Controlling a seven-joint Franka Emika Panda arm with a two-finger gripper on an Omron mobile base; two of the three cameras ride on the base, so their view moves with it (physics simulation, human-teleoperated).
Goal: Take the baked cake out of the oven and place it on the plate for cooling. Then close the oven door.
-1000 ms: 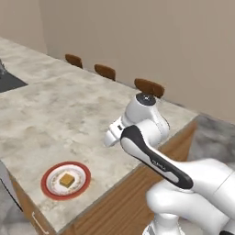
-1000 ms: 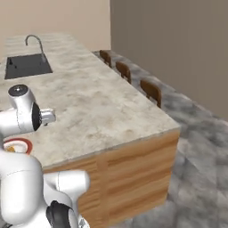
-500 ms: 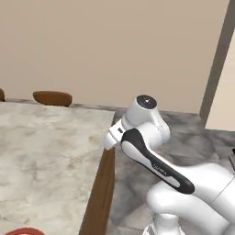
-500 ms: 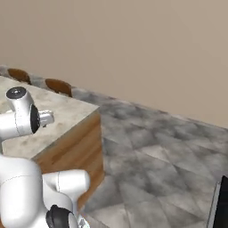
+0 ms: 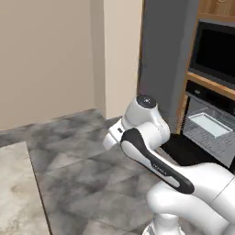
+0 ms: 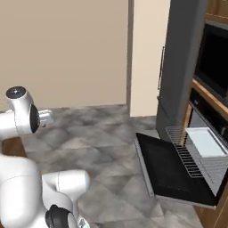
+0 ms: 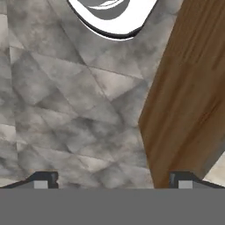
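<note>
In the right base view we see, at far left, the white arm folded up over grey stone floor tiles (image 6: 98, 133), with a beige wall (image 6: 67, 49) behind it. Further right stands a tall grey cabinet panel (image 6: 178, 62), and beside it the oven (image 6: 202, 147), set low in a wooden housing. The oven door (image 6: 171, 171) hangs fully open, dropped flat and level over the floor, its black inner face up. Its long axis runs along the oven front, and its free edge points out into the room, toward the tiles. A wire rack (image 6: 187, 153) is drawn partway out over the door, and a pale shallow tray (image 6: 204, 141) sits on it just inside the cavity; we see no cake in it. Above the oven is a larger dark glass front.

In the left base view the tabletop (image 5: 16, 193) shows as a corner at lower left, and the oven sits at the right edge.

In the hand view the pincer (image 7: 112, 180) looks down at the tiles beside a wooden side panel (image 7: 189, 88), its two tips spread wide with nothing between them.
</note>
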